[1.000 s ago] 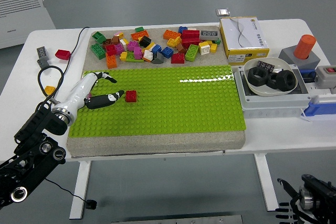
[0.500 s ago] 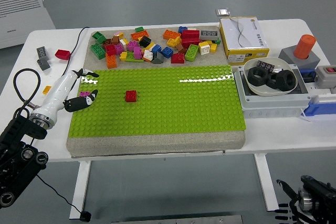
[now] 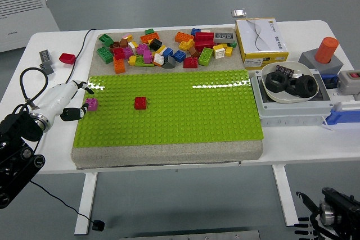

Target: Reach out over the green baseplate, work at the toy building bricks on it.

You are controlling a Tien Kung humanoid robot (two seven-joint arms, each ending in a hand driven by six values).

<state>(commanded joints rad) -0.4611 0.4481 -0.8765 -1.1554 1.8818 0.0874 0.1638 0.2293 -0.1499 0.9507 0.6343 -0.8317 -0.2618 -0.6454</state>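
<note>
A yellow-and-white box (image 3: 261,39) is lying on the white table (image 3: 315,144) at its far right. Near it, a white bowl (image 3: 292,81) is holding black rings (image 3: 292,85). An orange-topped grey button box (image 3: 322,57) is standing further right. A white heater (image 3: 22,7) is showing at the top left corner.

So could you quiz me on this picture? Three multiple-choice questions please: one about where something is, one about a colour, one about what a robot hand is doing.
1. Where does the loose brick pile lie?
A. beyond the green baseplate
B. in the white bowl
C. on the floor

2. What colour is the lone brick near the baseplate's middle?
A. blue
B. red
C. yellow

3. What is the left robot hand doing?
A. lifting the yellow box
B. pressing the orange button
C. sitting at the baseplate's left edge beside a pink brick

Answers: 1 A, the pile sits past the far edge. 2 B, it shows red. 3 C, its dark fingertips are next to the pink brick.
</note>
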